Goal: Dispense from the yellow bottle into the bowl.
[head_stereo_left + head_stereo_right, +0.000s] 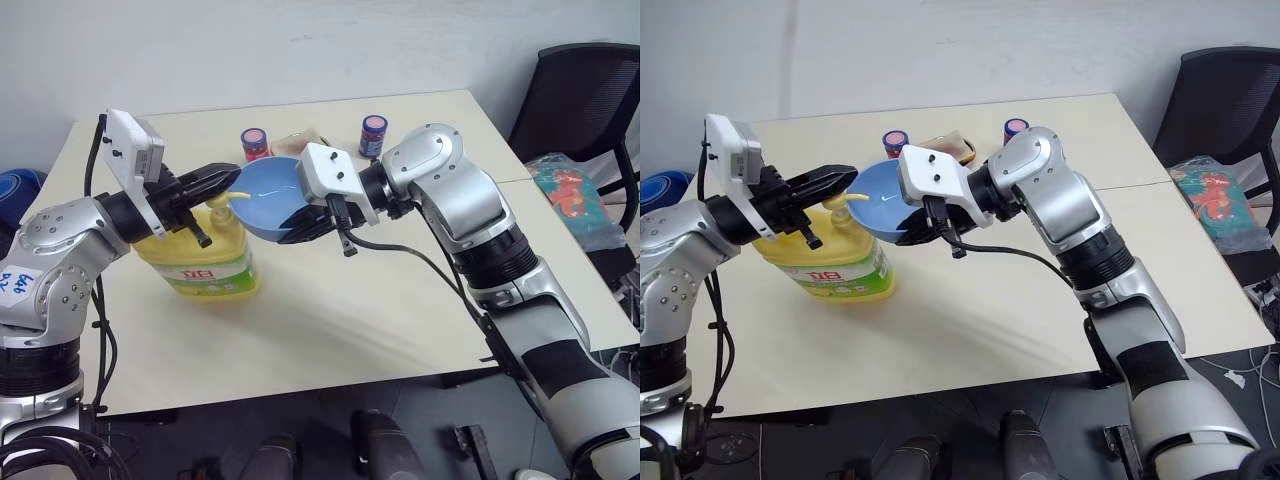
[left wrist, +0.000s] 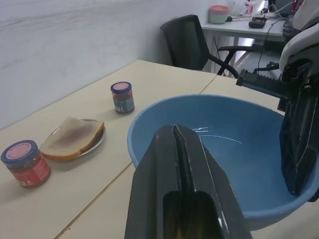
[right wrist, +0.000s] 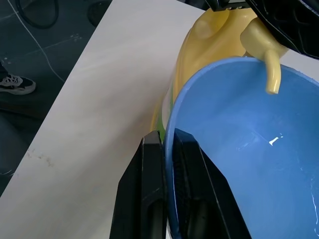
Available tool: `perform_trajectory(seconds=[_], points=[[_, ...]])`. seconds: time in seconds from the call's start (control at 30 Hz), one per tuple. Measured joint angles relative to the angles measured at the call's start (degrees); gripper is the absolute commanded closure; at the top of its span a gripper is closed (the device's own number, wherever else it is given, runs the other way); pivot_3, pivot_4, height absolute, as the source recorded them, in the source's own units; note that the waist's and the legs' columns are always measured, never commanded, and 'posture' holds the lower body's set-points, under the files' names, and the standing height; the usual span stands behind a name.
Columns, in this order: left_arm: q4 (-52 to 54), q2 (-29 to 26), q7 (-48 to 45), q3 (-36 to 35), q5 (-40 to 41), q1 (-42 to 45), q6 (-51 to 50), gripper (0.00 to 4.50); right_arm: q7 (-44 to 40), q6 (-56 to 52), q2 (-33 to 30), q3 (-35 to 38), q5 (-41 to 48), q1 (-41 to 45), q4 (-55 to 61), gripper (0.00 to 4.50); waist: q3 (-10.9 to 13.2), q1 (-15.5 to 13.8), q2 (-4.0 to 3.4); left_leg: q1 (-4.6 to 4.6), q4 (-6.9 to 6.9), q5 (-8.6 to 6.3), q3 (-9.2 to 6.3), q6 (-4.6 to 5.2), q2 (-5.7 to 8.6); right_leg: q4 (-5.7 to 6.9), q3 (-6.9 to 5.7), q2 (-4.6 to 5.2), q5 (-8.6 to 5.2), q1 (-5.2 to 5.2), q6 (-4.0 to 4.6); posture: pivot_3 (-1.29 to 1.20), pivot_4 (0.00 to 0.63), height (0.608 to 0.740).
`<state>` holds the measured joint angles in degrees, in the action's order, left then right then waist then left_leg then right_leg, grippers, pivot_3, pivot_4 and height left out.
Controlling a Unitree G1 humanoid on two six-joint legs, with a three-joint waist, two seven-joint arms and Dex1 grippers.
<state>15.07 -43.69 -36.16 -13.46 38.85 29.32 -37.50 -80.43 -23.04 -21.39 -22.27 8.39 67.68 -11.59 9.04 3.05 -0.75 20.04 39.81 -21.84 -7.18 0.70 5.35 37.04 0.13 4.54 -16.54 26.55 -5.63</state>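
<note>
The yellow bottle (image 1: 200,262) stands on the table's left part, green-and-white label facing me. My left gripper (image 1: 232,176) is shut, and its black fingers (image 2: 174,154) lie level on top of the pump head. The pump's spout (image 3: 266,64) hangs over the inside of the light-blue bowl (image 1: 262,190). The bowl is held off the table, tilted, right beside the bottle. My right gripper (image 1: 300,228) is shut on the bowl's rim, one finger (image 3: 149,189) outside and one inside. No liquid can be made out in the bowl.
Behind the bowl stand a red jar (image 1: 254,143), a small plate with bread (image 2: 72,139) and a blue-lidded jar (image 1: 373,135). A black chair (image 1: 590,100) stands off the table's far right corner. The beige table (image 1: 340,320) has bare room in front of the bottle.
</note>
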Motion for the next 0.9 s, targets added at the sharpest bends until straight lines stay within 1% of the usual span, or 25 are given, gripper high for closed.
perform_trajectory(seconds=[0.1, 0.27, 0.3, 0.7, 0.8, 0.9], points=[[0.05, 0.19, 0.2, -0.31, 0.0, -0.58, 0.05, 4.45, 0.0, -0.01, 0.21, -0.01, 0.0, -0.34, -0.01, 4.5, -0.13, -0.02, -0.12, -0.08, -0.03, 0.0, 0.0, 0.0, 0.01, 0.01, 0.02, 0.0, 0.0, -0.05, 0.0, 0.0, 0.15, 0.74], [0.03, 0.47, 0.23, -1.02, 0.01, -2.08, 0.09, 4.45, -0.01, 0.0, 0.31, -0.01, 0.01, -0.93, -0.01, 4.5, -0.42, -0.04, -0.13, -0.92, -0.64, -0.02, 0.02, -0.01, 0.08, -0.12, 0.1, 0.0, -0.01, -0.42, 0.01, 0.0, 0.15, 0.74], [0.03, 0.65, 0.23, -1.11, 0.01, -2.19, 0.09, 4.45, 0.0, 0.0, 0.31, -0.01, 0.01, -1.06, -0.01, 4.5, -0.47, -0.02, -0.13, -0.96, -0.66, -0.03, 0.02, -0.03, 0.07, -0.13, 0.1, -0.02, -0.01, -0.42, 0.02, 0.0, 0.15, 0.74], [-0.31, 2.4, -0.21, -1.24, -0.01, -3.14, 1.37, 4.45, 0.05, 0.0, 0.65, -0.01, -0.01, -1.49, -0.3, 4.5, -0.8, -0.24, -0.2, -0.96, -0.66, -0.04, 0.01, -0.04, 0.07, -0.16, 0.11, -0.02, -0.02, -0.42, 0.03, 0.0, 0.15, 0.74], [-0.65, 4.12, -0.22, -1.86, 0.4, -3.03, 1.42, 4.45, 0.26, 0.05, 0.66, 0.01, -0.01, -1.5, -0.6, 4.5, -0.81, -0.34, -0.2, -0.95, -0.66, -0.04, 0.02, -0.04, 0.08, -0.18, 0.11, -0.02, -0.02, -0.43, 0.03, 0.0, 0.15, 0.74], [-2.4, 6.39, -0.58, -3.88, 3.45, -2.29, 1.01, 4.45, 0.89, 1.21, 0.65, 0.25, 0.03, -1.72, -0.97, 4.5, -0.8, -0.58, -0.18, -0.88, -0.62, -0.04, 0.02, -0.04, 0.08, -0.2, 0.11, -0.02, -0.02, -0.4, 0.03, 0.0, 0.15, 0.74]])
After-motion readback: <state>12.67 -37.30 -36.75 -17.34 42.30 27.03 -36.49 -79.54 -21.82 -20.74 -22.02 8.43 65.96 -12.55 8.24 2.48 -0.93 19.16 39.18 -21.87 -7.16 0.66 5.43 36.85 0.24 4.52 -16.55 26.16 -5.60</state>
